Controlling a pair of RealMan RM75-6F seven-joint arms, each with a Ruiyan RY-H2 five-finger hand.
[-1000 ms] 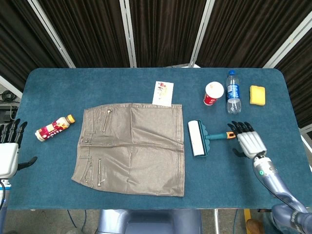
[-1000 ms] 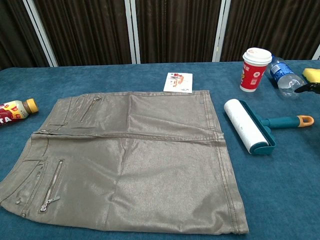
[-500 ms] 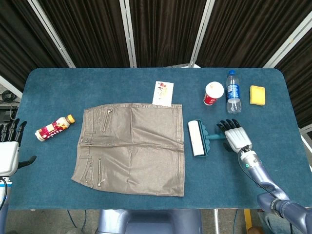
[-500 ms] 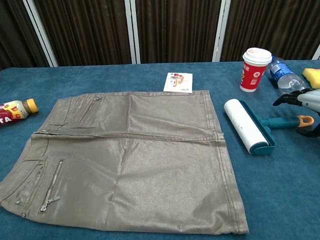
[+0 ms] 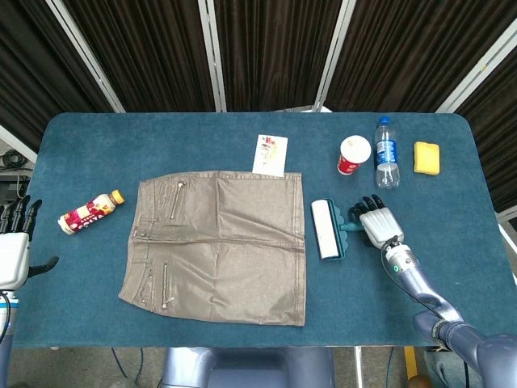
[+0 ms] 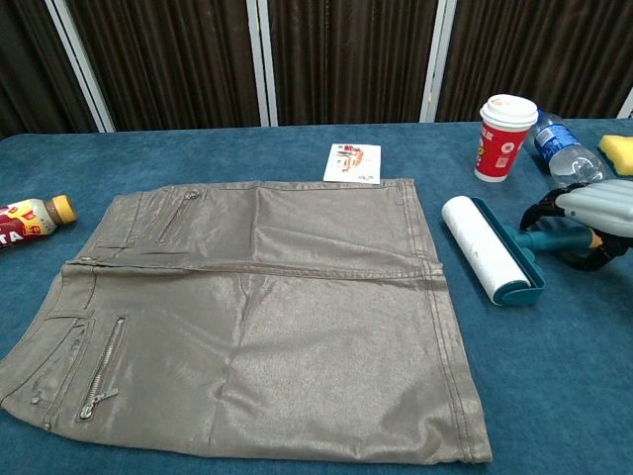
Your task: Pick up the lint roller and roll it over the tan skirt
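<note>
The tan skirt (image 5: 218, 242) (image 6: 267, 317) lies flat in the middle of the blue table. Just right of its hem lies the lint roller (image 5: 325, 229) (image 6: 485, 247), a white roll in a teal frame, its teal handle (image 6: 549, 240) pointing right. My right hand (image 5: 378, 225) (image 6: 593, 208) is down at that handle, fingers closing around it and thumb on the near side. The handle's orange end is hidden under the hand. My left hand (image 5: 14, 246) stays at the table's left edge, fingers apart, holding nothing.
A red-labelled drink bottle (image 5: 89, 212) (image 6: 30, 220) lies left of the skirt. A printed card (image 5: 270, 154) (image 6: 353, 162) sits behind the skirt. Behind the roller stand a red paper cup (image 5: 354, 153) (image 6: 504, 124), a water bottle (image 5: 386, 152) (image 6: 564, 148) and a yellow sponge (image 5: 426, 158) (image 6: 618, 148).
My right hand has moved left along the table and now covers the roller's handle. The roller has barely shifted. The left hand is still.
</note>
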